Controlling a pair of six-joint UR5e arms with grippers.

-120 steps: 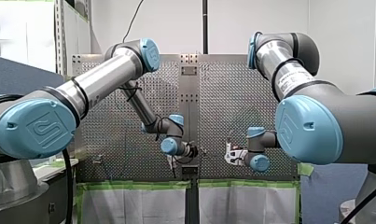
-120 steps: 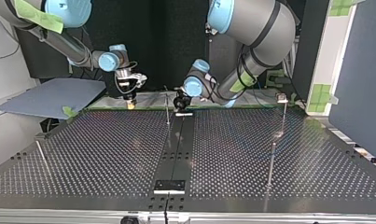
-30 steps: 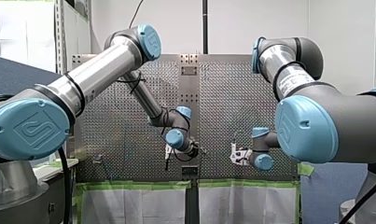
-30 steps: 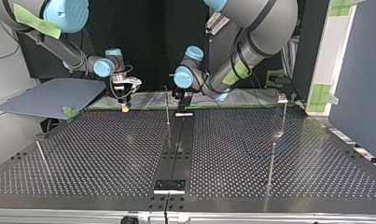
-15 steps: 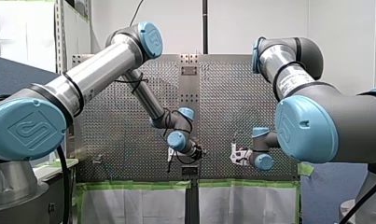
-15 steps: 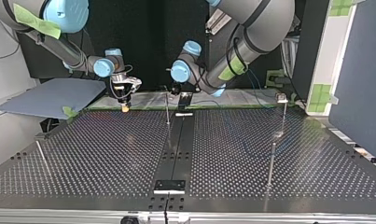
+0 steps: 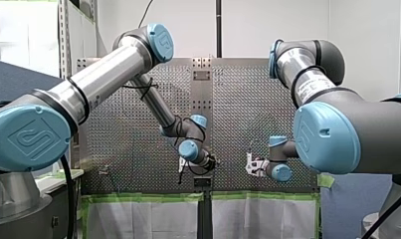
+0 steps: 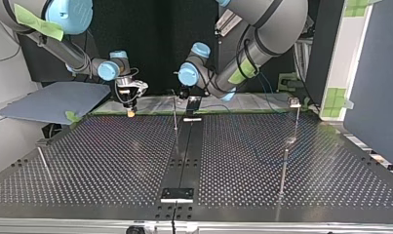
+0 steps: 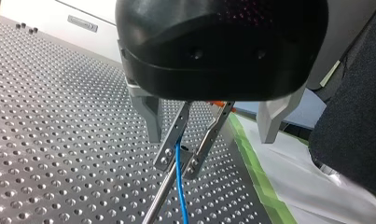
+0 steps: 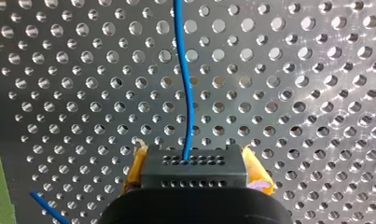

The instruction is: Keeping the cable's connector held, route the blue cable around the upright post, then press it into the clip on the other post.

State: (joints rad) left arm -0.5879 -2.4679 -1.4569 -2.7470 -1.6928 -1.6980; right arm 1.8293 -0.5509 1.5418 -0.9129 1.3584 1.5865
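Perforated table (image 8: 111, 161), dark backdrop. Right gripper (image 10: 195, 169) clamped on black connector (image 10: 195, 179), ten o'clock in top view. Left gripper (image 9: 177, 165) wide open, blue cable (image 9: 180, 196) threaded through, beside post (image 8: 174, 112) at twelve. Judged mid-routing; next likely wrapping post, then toward clip post (image 8: 296, 122) at two. Cable lengthwise, pointing straight ahead from connector.

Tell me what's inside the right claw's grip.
A black connector is clamped between the right claw's yellow pads, and the blue cable leaves one of its holes over the perforated table. The connector's rear end is hidden by the claw's body.
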